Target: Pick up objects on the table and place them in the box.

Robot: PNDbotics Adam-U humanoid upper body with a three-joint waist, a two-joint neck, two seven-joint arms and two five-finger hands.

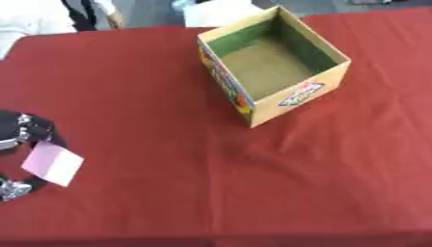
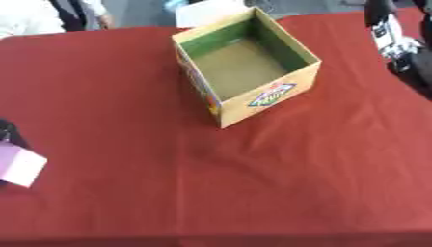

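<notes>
My left hand (image 1: 23, 144) is at the left edge of the table (image 1: 168, 183), low over the red cloth. Its fingers are curled around a small pink and white carton, which tilts down toward the right; I cannot tell if the carton touches the cloth. To the right, well apart from this hand, the box (image 1: 295, 103) stands open on the cloth, in the far middle part. It is cardboard with a green inside and a printed label on its near wall. I see nothing inside it. My right hand (image 2: 392, 34) shows at the upper right corner, beside the box; I cannot tell how its fingers stand.
</notes>
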